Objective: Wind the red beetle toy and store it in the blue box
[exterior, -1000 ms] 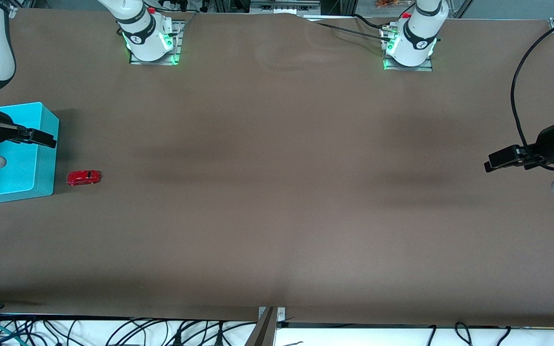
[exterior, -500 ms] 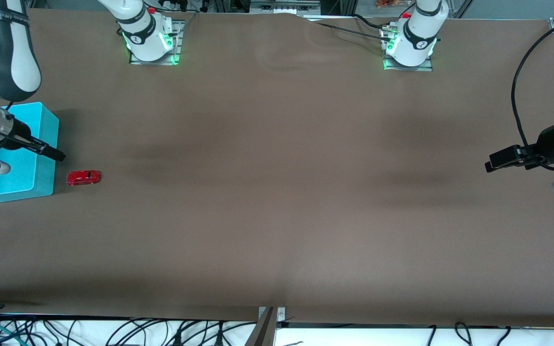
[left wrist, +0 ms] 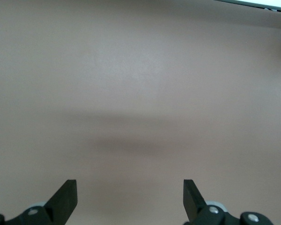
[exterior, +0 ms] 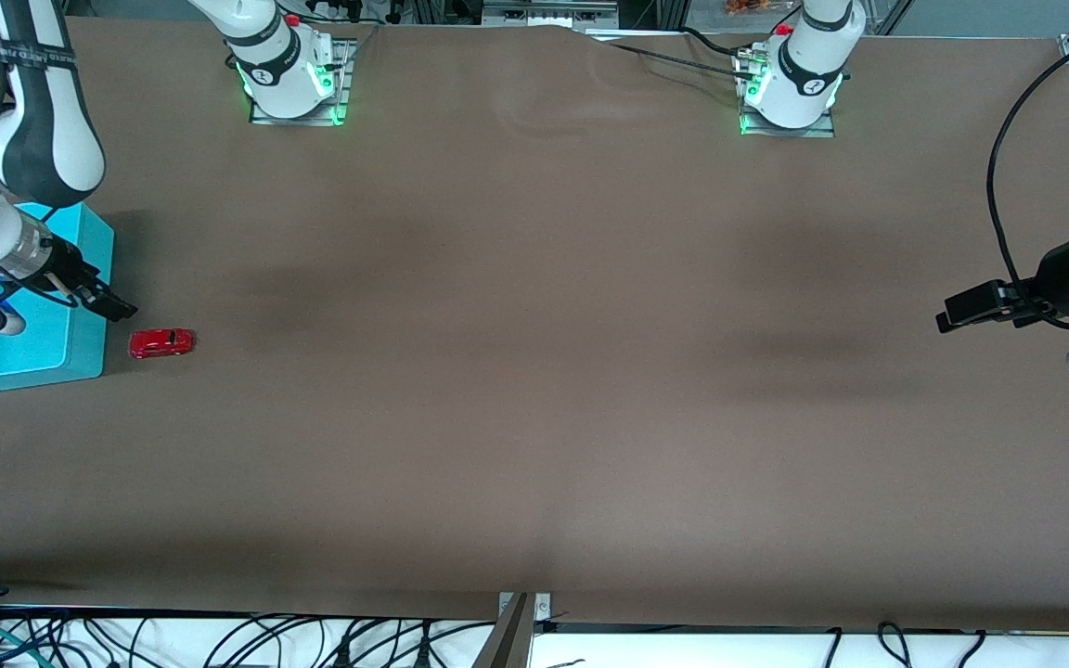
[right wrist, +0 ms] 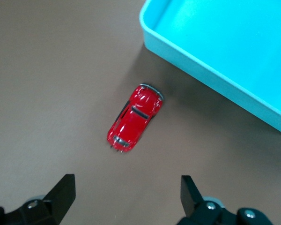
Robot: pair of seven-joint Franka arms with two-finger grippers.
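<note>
A brown table (exterior: 534, 371) holds two things, both close to the edge at the right arm's end: a small red toy car (exterior: 161, 343) standing on its wheels, and a blue box (exterior: 80, 348) just beside it, even closer to that edge. The two are near each other but not touching.

The right gripper (exterior: 112, 305) hangs over the box's wall next to the car, fingers spread wide and holding nothing. The left gripper (exterior: 952, 315) waits over the table's other end, also spread and empty.

The work looks to be at its first step, the reach for the car; nothing is wound or stored yet. The next move likely calls for lowering the right gripper squarely over the car's narrow body and closing on its sides.

The right wrist view shows the car's rounded roof, dark windows and the box's open, empty inside from closer up than the front view does. The left wrist view shows only bare table between its fingertips (left wrist: 65, 199).
</note>
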